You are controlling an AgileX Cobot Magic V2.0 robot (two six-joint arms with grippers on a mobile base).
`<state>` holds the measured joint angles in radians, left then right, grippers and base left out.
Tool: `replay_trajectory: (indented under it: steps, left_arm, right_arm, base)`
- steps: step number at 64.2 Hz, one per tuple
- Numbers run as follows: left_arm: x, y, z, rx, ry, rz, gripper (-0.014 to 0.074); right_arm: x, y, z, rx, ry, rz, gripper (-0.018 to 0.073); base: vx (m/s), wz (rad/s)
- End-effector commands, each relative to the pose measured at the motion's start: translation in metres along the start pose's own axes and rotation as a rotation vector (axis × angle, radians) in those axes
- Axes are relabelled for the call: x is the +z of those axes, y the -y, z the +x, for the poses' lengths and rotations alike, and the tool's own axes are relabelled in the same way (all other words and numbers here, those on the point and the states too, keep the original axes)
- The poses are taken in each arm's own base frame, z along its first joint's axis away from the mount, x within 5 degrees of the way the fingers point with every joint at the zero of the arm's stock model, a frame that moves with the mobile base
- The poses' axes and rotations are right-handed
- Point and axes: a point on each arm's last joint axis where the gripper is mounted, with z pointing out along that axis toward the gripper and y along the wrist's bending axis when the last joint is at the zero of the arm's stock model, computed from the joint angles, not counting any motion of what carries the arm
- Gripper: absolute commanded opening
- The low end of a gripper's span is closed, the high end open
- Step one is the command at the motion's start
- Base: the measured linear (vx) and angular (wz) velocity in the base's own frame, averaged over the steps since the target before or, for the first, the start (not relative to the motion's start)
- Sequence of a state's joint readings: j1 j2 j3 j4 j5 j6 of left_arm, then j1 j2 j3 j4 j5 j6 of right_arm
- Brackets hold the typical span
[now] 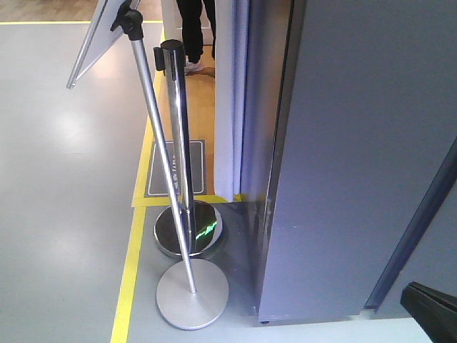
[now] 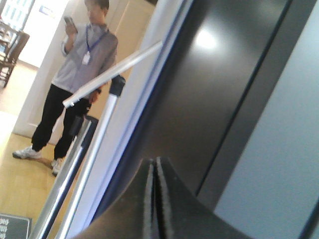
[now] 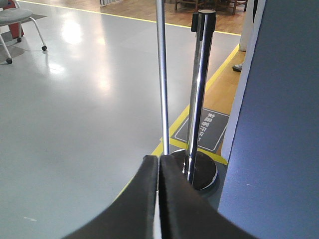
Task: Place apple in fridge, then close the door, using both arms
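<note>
One fridge (image 1: 350, 157), dark grey. Two metal posts: stanchion (image 1: 177, 128), sign stand (image 1: 161, 157). Left fingers (image 2: 149, 199) together; right fingers (image 3: 148, 199) together, empty.

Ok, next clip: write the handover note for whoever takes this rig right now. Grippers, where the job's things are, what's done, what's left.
Left gripper: shut, empty, close to the dark grey fridge.
Right gripper: shut, empty, high over the grey floor, pointing past the fridge side toward the chrome stanchion and the sign stand.
Apple: not in any view, so I cannot say whether it is inside.
Fridge: only grey outer panels show from the front, no white interior, so the door looks closed, though I cannot confirm the seam.
Left: check apple placement and door. A person stands nearby.
</note>
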<state>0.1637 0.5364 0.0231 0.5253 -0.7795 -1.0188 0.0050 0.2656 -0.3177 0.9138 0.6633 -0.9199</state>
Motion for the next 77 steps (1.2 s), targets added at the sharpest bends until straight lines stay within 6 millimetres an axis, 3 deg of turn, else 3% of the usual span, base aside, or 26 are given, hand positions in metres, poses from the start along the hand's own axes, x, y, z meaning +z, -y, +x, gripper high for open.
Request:
replay_trajectory:
  steps: [1, 12, 29, 44, 60, 77]
  left_arm:
    - [-0.003, -0.004, -0.001, -0.026, 0.058, -0.022, -0.0006]
    - [-0.004, -0.013, 0.003, 0.179, 0.002, -0.123, -0.0006]
    - [-0.008, -0.029, 0.015, 0.308, -0.16, -0.281, -0.0006]
    - [-0.007, -0.029, 0.014, 0.262, -0.151, -0.294, -0.0006]
    - [0.013, -0.01, -0.023, 0.257, -0.029, -0.229, -0.0006]
    - [0.012, -0.019, -0.016, 0.28, -0.213, -0.356, -0.0006]
  right_arm:
    - [-0.002, 0.002, -0.011, 0.017, 0.052, 0.022, -0.0002]
    - [-0.002, 0.002, -0.011, 0.017, 0.052, 0.022, -0.0002]
    - [-0.002, 0.002, -0.011, 0.017, 0.052, 0.022, -0.0002]
    - [-0.002, 0.002, -0.011, 0.017, 0.052, 0.022, -0.0002]
    - [-0.002, 0.002, -0.011, 0.017, 0.052, 0.022, -0.0002]
    - [-0.002, 0.002, -0.011, 0.017, 0.052, 0.022, -0.0002]
  base:
    - [0.0, 0.0]
    - [0.0, 0.0]
    - [0.0, 0.0]
    - [0.0, 0.0]
    - [0.0, 0.0]
    - [0.0, 0.0]
